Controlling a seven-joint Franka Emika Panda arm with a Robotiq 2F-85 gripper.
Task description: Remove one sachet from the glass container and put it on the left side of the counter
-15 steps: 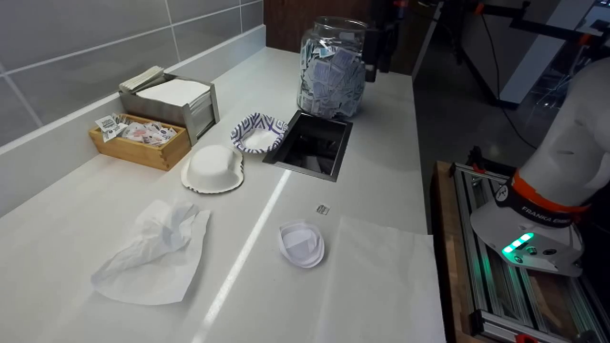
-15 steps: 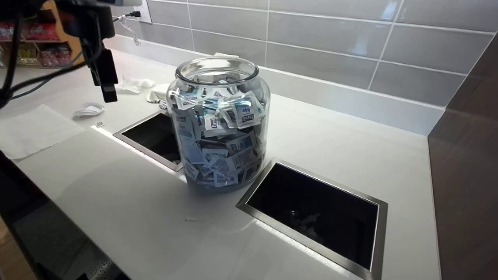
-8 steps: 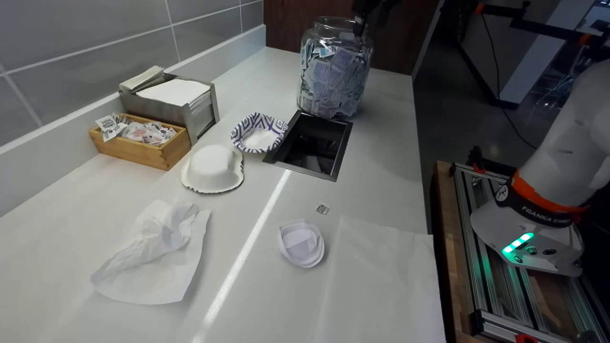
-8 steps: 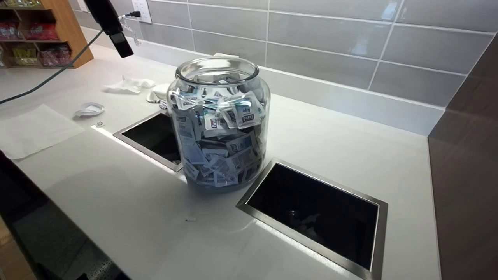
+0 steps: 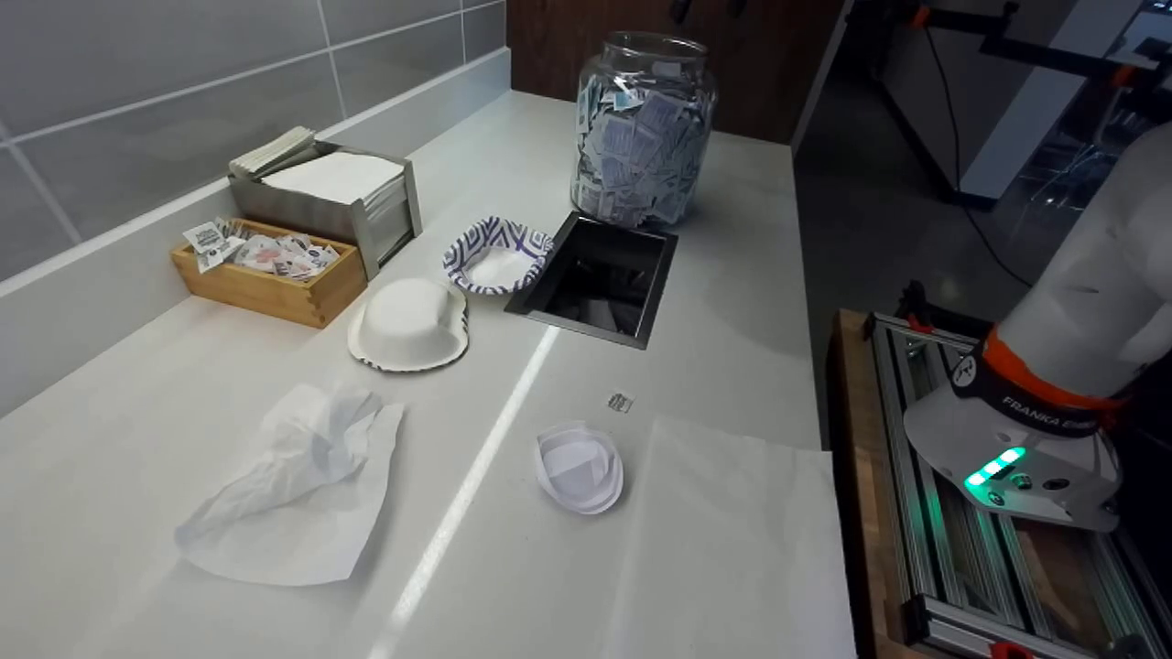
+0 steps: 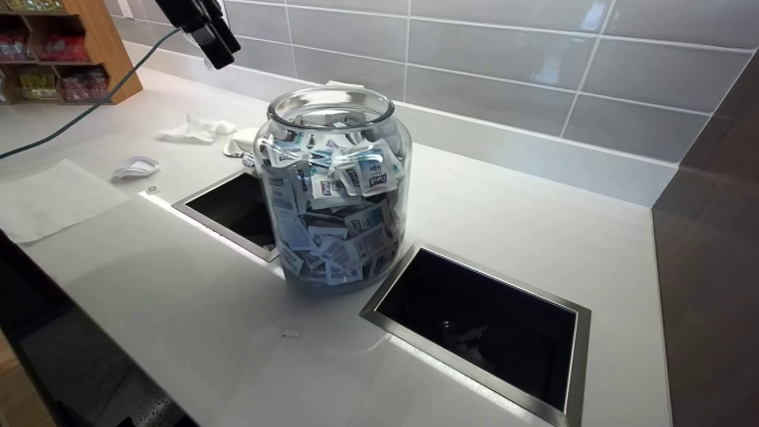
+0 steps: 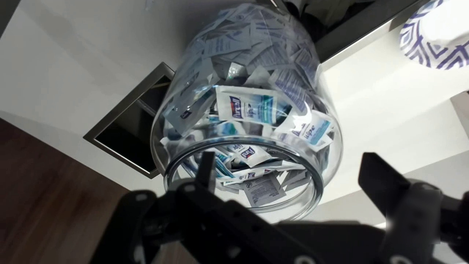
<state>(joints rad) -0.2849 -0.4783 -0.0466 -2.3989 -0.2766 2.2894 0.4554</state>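
the glass container, shown in both exterior views, stands upright on the counter, one steel-framed opening just beside its base and a second opening on its opposite side. its sachets, printed wipe packets, lie heaped inside up to the shoulder; in the wrist view the topmost show through the mouth. the gripper hangs higher than the container's rim and apart from it, its fingers spread wide and gripping nothing. in the wrist view one finger overlaps the container's mouth and the opposite finger falls outside its outline; in an exterior view only dark fingertips show, above the container at the upper edge. at the second opening and beyond, away from the container: patterned bowl, at the opening's edge; upturned bowl, just beside the patterned one; printed scrap, too small to identify; folded white paper, near the scrap; and, farther from the container, crumpled sheet and flat sheet. along the tiled wall, apart from the container, stand a napkin holder and, farther away, a wooden box holding small packets. the robot's base stands off the counter, well apart from the container.
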